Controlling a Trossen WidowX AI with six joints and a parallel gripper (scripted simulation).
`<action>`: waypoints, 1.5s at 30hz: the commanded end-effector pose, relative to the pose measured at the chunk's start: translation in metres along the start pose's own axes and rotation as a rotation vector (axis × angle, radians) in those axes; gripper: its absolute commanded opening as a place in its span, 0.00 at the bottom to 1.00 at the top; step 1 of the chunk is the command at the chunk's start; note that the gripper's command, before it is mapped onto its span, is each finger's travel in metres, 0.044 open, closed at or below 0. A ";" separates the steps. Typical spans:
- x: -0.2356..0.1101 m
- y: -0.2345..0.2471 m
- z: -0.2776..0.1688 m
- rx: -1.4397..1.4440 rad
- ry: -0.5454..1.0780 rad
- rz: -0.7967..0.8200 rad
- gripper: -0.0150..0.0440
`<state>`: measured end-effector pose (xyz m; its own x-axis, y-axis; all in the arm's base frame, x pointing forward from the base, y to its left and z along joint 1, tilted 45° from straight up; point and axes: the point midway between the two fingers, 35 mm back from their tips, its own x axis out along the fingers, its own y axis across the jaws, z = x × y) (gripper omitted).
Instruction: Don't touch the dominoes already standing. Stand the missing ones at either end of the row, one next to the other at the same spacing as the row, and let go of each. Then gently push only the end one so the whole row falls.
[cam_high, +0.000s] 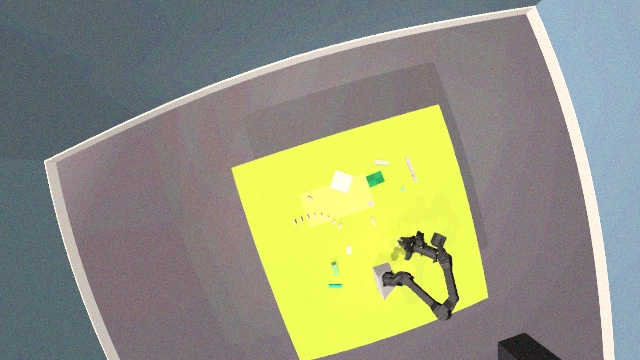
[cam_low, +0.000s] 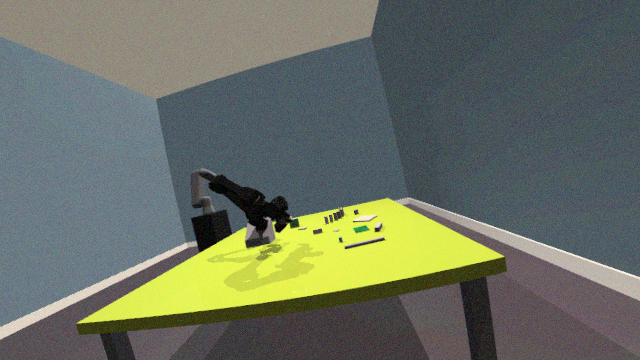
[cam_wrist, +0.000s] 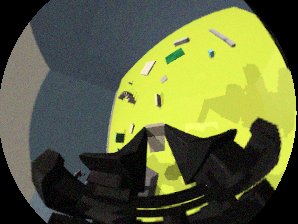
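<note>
A row of several small dark dominoes (cam_high: 317, 218) (cam_low: 335, 216) (cam_wrist: 127, 96) stands along the near edge of a pale yellow patch (cam_high: 345, 200) on the yellow table (cam_high: 300, 280). My gripper (cam_high: 398, 250) (cam_low: 286, 224) (cam_wrist: 154, 128) is well to the right of the row, near the arm's base and low over the table. It is shut on a grey domino (cam_wrist: 156, 137), which shows between the fingers in the wrist view. Loose pale dominoes lie flat on the table, one in the middle (cam_high: 348, 250) and one nearer the patch (cam_high: 372, 220).
A white square tile (cam_high: 341, 181) (cam_low: 365, 218), a green tile (cam_high: 375, 179) (cam_low: 360, 229), a long pale bar (cam_high: 411, 168) (cam_low: 365, 243) and a short pale bar (cam_high: 381, 162) lie beyond the row. A green block (cam_high: 335, 268) and a cyan strip (cam_high: 335, 285) lie at the front left. The arm's base (cam_high: 382, 280) stands near the middle of the table's front edge.
</note>
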<state>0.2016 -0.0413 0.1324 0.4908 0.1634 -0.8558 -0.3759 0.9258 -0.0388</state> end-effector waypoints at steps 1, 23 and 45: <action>-0.004 -0.002 0.004 -0.047 -0.104 -0.015 0.44; -0.027 -0.014 0.013 -0.337 -0.520 -0.196 0.44; -0.050 -0.014 0.011 -0.634 -0.724 -0.431 0.44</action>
<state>0.1916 -0.0598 0.1792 0.9509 0.2188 -0.2190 -0.3096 0.6635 -0.6811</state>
